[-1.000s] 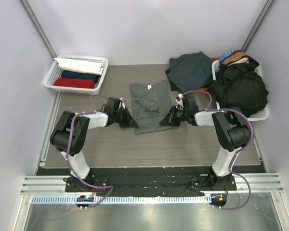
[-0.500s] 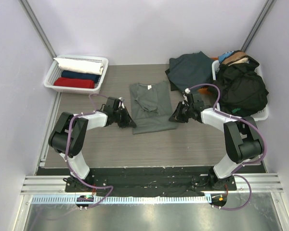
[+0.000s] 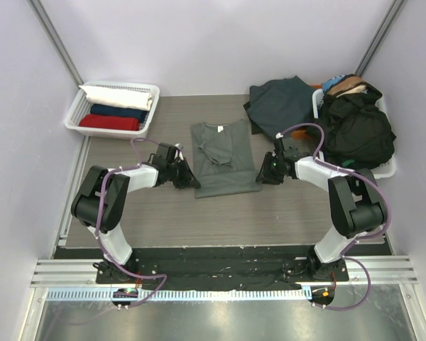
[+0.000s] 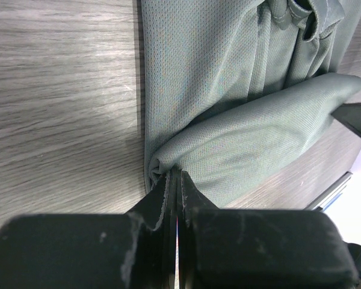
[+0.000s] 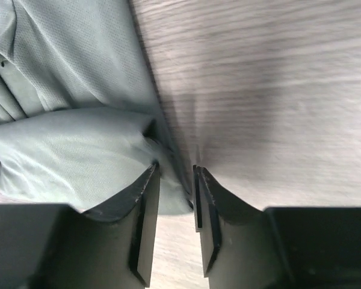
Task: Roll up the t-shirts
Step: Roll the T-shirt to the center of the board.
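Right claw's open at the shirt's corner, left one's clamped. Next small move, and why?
Probably close the right claw on the folded hem of the grey-green t-shirt. Its jaws stand parted with the fabric edge at the gap, while the left claw is shut on the opposite corner; both ends likely need holding to roll evenly.

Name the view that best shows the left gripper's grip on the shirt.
Left wrist: close up, the left gripper is shut on the grey-green shirt. Top external shows it tiny; right wrist misses the grip.
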{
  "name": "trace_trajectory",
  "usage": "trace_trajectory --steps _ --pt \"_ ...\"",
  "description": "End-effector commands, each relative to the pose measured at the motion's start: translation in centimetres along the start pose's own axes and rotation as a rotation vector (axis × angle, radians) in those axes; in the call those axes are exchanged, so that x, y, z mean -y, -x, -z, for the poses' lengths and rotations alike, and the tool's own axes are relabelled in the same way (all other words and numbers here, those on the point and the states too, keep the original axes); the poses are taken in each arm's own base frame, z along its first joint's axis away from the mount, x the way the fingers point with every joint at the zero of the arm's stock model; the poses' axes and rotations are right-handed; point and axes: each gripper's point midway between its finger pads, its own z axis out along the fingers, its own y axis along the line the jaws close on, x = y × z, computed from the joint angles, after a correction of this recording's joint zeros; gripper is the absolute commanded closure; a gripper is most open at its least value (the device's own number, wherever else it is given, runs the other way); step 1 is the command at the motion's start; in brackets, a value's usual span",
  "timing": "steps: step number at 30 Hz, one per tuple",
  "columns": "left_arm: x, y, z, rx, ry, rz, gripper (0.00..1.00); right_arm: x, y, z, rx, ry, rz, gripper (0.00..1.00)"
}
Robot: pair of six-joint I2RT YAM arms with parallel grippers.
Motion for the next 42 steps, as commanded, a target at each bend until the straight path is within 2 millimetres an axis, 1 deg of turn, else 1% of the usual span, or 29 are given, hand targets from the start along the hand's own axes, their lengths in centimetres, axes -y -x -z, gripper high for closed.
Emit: trace_trajectory --steps 1,2,3,4,5,6,9,11,12,15,20,22,26,28,33,36,37,38,42 --pt "-0.4 0.5 1.2 0.03 0.046 -0.038 0.99 -0.4 2.7 3.2 0.125 -0.026 0.053 0.62" --pt "0.1 0.7 1.7 0.044 0.034 -0.048 0.96 -0.7 2.7 3.8 0.135 -0.015 0.059 0.62" --pt "0.0 0.5 2.0 0.045 0.034 -0.053 0.86 -0.6 2.2 3.9 0.126 -0.008 0.064 0.62" --pt "0.1 0.5 2.4 0.053 0.032 -0.057 0.81 -0.9 1.9 4.0 0.119 0.013 0.076 0.62" --pt "0.7 0.8 3.1 0.072 0.018 -0.066 0.78 -1.1 1.7 4.2 0.116 0.026 0.087 0.62" --pt "0.4 0.3 3.4 0.066 0.023 -0.063 0.72 -1.2 1.1 4.3 0.106 0.043 0.096 0.63" --pt "0.5 -0.2 4.5 0.077 0.018 -0.072 0.67 -1.7 0.0 4.6 0.092 0.065 0.13 0.63" --pt "0.5 -0.7 4.9 0.076 0.012 -0.079 0.65 -1.8 -0.5 4.6 0.092 0.058 0.15 0.63" --pt "0.8 -0.9 5.2 0.078 0.003 -0.09 0.64 -1.9 -1.0 4.4 0.08 0.058 0.161 0.62" --pt "0.5 -2.3 5.1 0.056 0.01 -0.113 0.62 -1.2 -1.9 4.1 0.063 0.013 0.171 0.59" --pt "-0.5 -3.4 4.6 0.041 0.027 -0.109 0.63 -0.4 -2.3 3.6 0.056 -0.018 0.174 0.59" --pt "-0.6 -3.6 4.4 0.033 0.029 -0.11 0.64 -0.2 -2.0 3.4 0.065 -0.03 0.171 0.61" --pt "-0.7 -3.8 3.9 0.027 0.032 -0.11 0.64 0.0 -2.1 2.8 0.051 -0.044 0.169 0.63" --pt "-0.6 -3.8 3.7 0.028 0.031 -0.113 0.64 -0.3 -1.9 2.6 0.051 -0.033 0.169 0.63" --pt "-0.8 -3.9 3.1 0.012 0.039 -0.108 0.65 -0.7 -2.6 2.0 0.021 -0.012 0.177 0.63" --pt "-0.8 -3.9 2.9 0.009 0.038 -0.11 0.66 -1.1 -2.6 1.8 0.016 0.007 0.176 0.62" --pt "-0.7 -3.7 2.8 0.01 0.037 -0.11 0.66 -1.2 -2.6 1.6 0.013 0.011 0.177 0.61" --pt "-0.6 -3.7 2.8 0.009 0.034 -0.109 0.71 -1.3 -2.7 1.5 0.01 0.015 0.175 0.61" --pt "-0.5 -3.7 2.5 0.0 0.028 -0.108 0.79 -1.4 -3.0 1.0 -0.012 0.025 0.169 0.63"
